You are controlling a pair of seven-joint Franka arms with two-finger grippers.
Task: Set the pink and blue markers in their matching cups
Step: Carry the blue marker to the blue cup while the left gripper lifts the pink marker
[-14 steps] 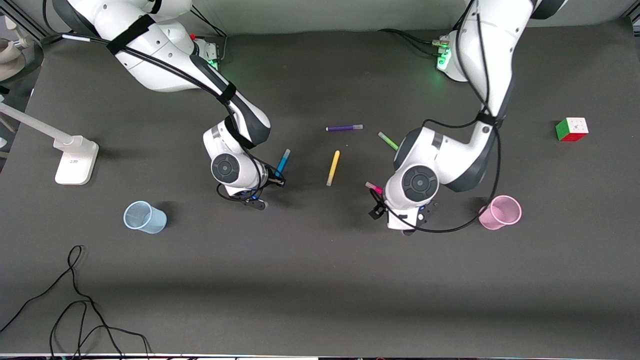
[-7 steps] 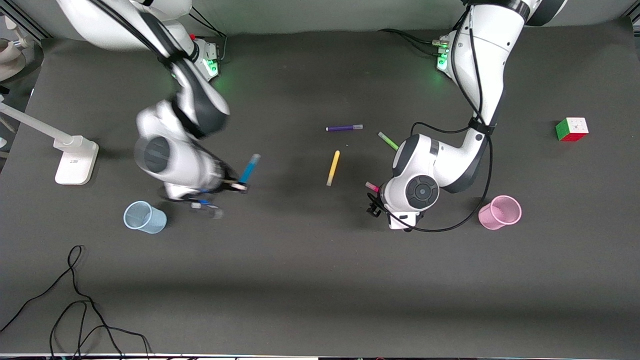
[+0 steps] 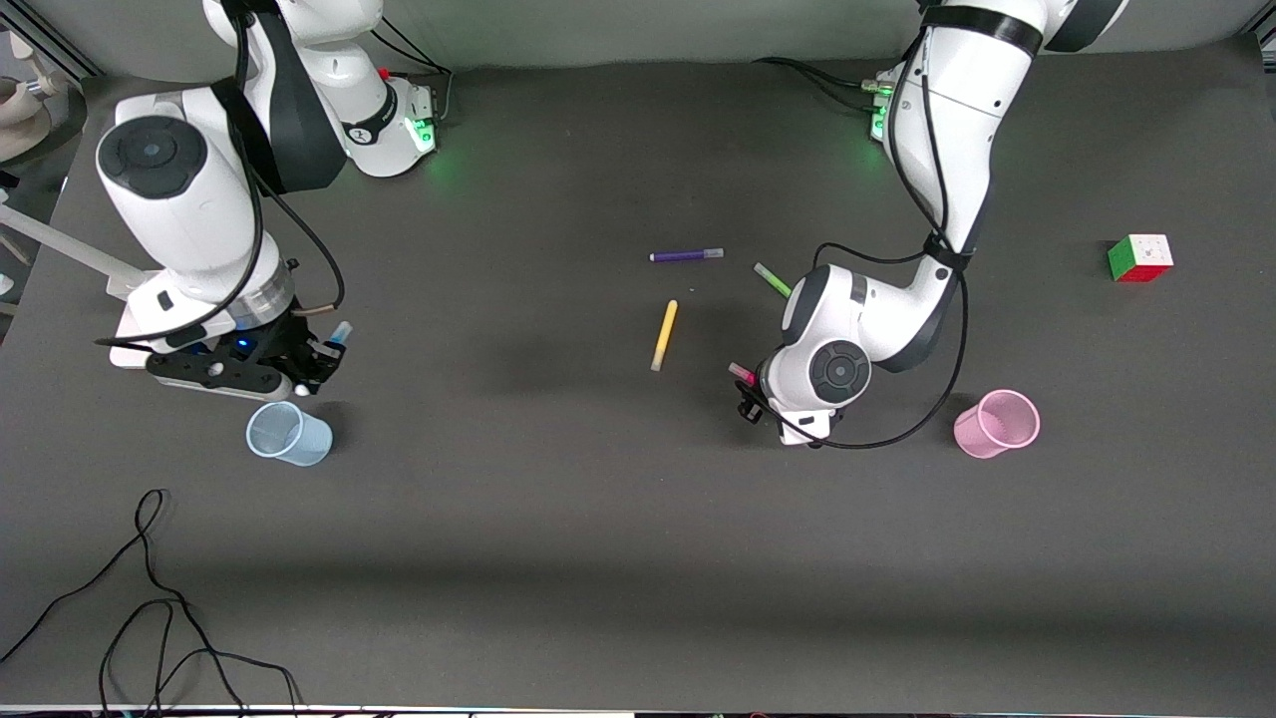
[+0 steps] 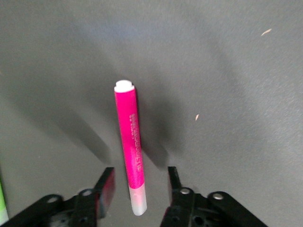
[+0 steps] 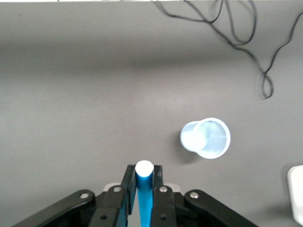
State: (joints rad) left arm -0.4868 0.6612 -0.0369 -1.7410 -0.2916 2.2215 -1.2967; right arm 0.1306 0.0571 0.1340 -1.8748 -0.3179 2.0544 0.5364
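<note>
My right gripper [image 3: 324, 359] is shut on the blue marker [image 3: 340, 332] and holds it roughly level in the air, just beside the pale blue cup [image 3: 289, 434]. In the right wrist view the marker's pale cap [image 5: 144, 169] sticks out between the shut fingers [image 5: 129, 182], and the blue cup [image 5: 206, 138] stands open and empty below. My left gripper [image 3: 755, 394] is low over the pink marker [image 3: 743, 374], which lies flat on the table. In the left wrist view the pink marker [image 4: 130, 142] lies between the open fingers [image 4: 107, 182], untouched. The pink cup [image 3: 997, 424] stands toward the left arm's end.
A purple pen [image 3: 686, 255], a yellow pen [image 3: 664, 335] and a green pen [image 3: 774, 281] lie mid-table. A colour cube [image 3: 1139, 258] sits toward the left arm's end. A white lamp base [image 3: 150, 319] stands by the right gripper. A black cable [image 3: 150, 598] lies near the front camera.
My right arm swung the blue marker from mid-table to beside the blue cup. My left gripper sank a little around the pink marker.
</note>
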